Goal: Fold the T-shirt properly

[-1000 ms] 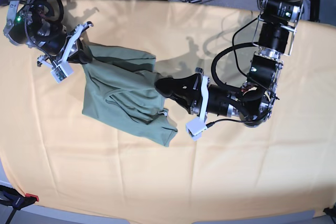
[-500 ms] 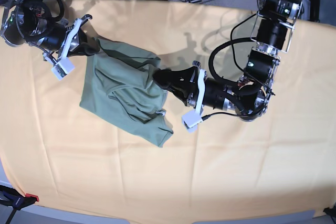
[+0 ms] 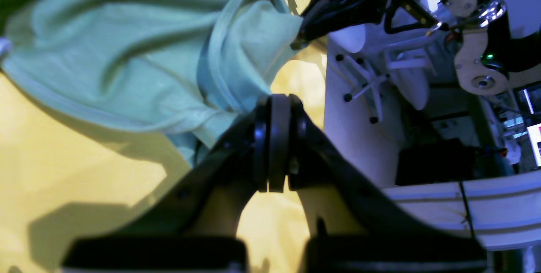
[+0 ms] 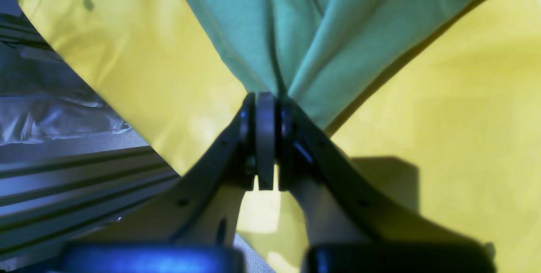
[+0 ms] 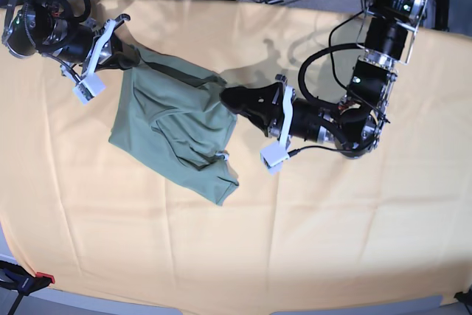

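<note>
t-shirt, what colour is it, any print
Plain sage grey-green T-shirt, no print visible; the base view shows it best.

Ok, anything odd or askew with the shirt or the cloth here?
Nothing damaged. The T-shirt is bunched and creased, lying slanted on the yellow cloth, pinched at two edges by the left gripper and right gripper. That looks like mid-fold handling, not a fault.

The table is covered edge to edge by a big yellow-orange cloth [image 5: 332, 234] with a few soft creases, and a crumpled grey-green T-shirt [image 5: 173, 127] lies on it, left of centre toward the far side.
</note>
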Robot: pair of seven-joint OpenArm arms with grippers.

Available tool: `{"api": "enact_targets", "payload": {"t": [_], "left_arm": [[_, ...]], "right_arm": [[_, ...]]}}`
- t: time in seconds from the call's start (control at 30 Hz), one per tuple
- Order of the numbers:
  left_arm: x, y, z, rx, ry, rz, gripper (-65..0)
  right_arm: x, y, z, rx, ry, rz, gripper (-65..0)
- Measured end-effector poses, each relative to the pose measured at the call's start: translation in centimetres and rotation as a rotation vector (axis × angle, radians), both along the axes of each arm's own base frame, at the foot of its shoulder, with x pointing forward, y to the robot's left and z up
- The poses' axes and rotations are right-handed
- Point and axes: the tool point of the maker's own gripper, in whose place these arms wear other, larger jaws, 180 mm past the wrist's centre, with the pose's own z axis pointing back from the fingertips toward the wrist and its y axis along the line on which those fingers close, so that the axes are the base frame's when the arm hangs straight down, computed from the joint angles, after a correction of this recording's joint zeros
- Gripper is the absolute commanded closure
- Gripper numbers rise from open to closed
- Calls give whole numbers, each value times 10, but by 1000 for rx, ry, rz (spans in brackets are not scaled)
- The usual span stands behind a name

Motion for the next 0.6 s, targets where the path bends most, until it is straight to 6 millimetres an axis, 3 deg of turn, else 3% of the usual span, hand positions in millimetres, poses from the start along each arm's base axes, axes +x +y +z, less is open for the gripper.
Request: {"api": "enact_targets", "payload": {"t": [0.1,0.17,0.43,0.6], "left_arm": [[-10,2,-11,12,57,11,0],[-14,7,-15,28,66,11,0],[-15,23,-5,72,-7,-6,0],[-15,33,-8,97,-24,-8,0]], "right_arm": [[4,2,4,20,-26,-9,-219],[9,3,8,30,-46,-13,-267],[21,4,17,38,-88,-13,-268],[40,4,31,44,-155,-18,-268]]}}
